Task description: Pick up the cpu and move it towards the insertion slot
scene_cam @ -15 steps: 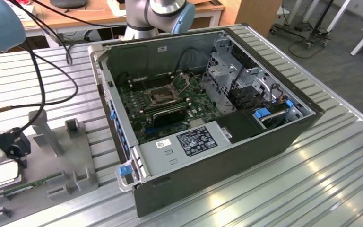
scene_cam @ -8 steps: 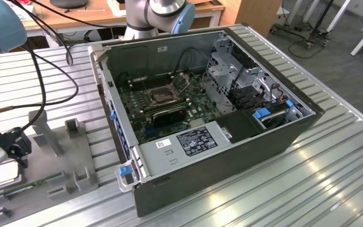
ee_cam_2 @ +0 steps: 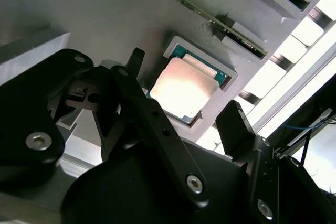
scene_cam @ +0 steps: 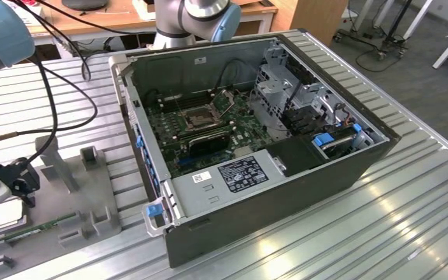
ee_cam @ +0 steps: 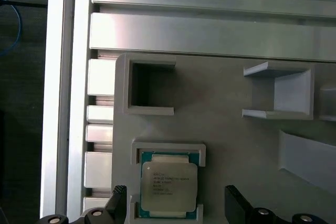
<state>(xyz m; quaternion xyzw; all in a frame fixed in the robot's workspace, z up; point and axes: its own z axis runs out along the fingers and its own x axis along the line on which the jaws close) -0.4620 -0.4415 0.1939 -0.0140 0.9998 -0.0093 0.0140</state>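
Gripper: the black gripper hangs low over the grey tray at the near end of the exterior view's left. Its fingers are spread wide, one on each side of the cpu, with a gap showing on both sides and nothing pinched between them.
Cpu: the cpu lies flat in a shallow square recess of the tray, pale metal top up, with a green rim showing round it.
Tray: it is matt grey with raised walls and blocks. A deeper square pocket sits just beyond the cpu's recess.
Memory stick: the long green memory stick lies in the tray just beside the cpu's recess.
Insertion slot: the insertion slot has a shiny frame and a dark centre. It sits on the green circuit board inside the case, well apart from the gripper and towards the exterior view's right.
Computer case: the dark computer case lies on its side with the side panel off.
Surface: the table is made of ribbed aluminium slats that catch bright glare. Both tray and case rest on it.
Arm: a grey arm with blue joint caps stands at the far edge, and black cables trail across the slats.
Room: a wooden desk stands behind the arm. Dark floor and wheeled stand legs are at the far part of the exterior view's right.
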